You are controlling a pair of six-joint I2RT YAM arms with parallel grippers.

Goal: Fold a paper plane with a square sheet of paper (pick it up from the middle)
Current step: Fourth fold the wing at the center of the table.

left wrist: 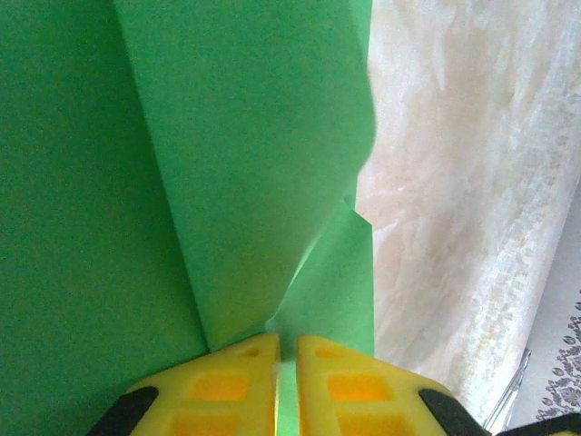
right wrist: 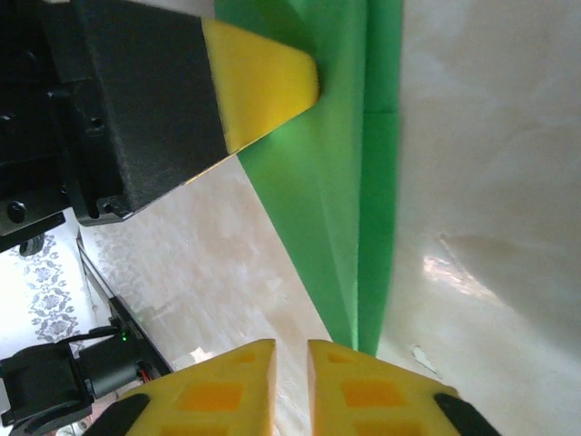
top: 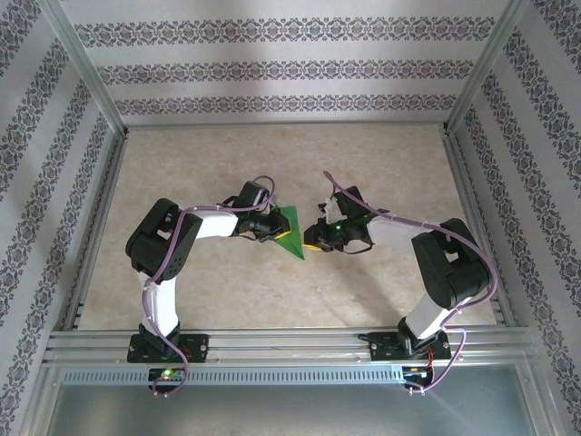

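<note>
Mid-fold: left gripper [left wrist: 287,363] pinched the half-folded green paper [left wrist: 254,136] over the surface [top: 272,154] centre, right gripper [right wrist: 290,372] part open just beside its tip; next, right likely must pinch that tip to crease.

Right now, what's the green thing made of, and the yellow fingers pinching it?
The green sheet looks like thin matte paper: it holds sharp creases and curls at a loose edge. The yellow fingers look like smooth hard plastic; moulded hollows show, though I can't be sure.
</note>
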